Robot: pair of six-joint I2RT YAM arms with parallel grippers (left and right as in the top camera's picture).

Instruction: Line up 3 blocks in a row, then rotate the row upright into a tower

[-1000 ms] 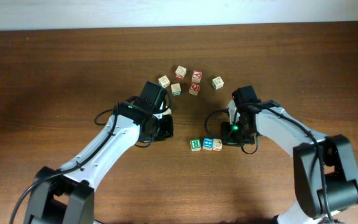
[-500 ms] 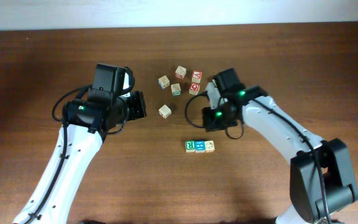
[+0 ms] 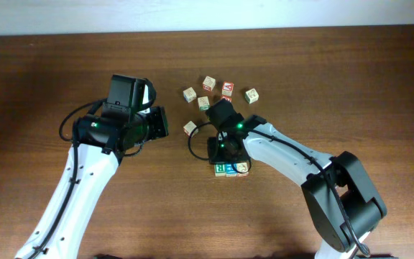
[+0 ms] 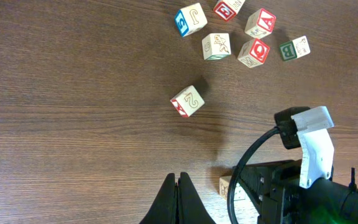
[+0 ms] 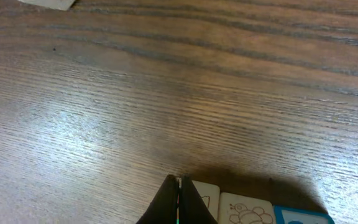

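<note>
Blocks (image 3: pixel 232 170): three in a tight row on the wooden table (image 3: pixel 351 72), touching side to side, long axis running left to right in the overhead view.

Far left: left gripper (image 4: pixel 179 186), tips pressed together on nothing, hanging well apart from the row, with a loose cube (image 3: pixel 190 128) ahead of it.

Then the row itself: green block (image 3: pixel 221 170) at the left end, blue block (image 3: pixel 232 171) in the middle, pale block (image 3: pixel 244 170) with the orange-red mark at the right end.

Right gripper (image 5: pixel 179 185): tips together, clamped on nothing, low over the table and just beside the row on its far side, toward the green end. Hard to tell whether touching.

Clearly the nearer arm, so likely the one to turn them. Needs the jaws parted first, then a grip across a block's short width, not along the row.
</note>
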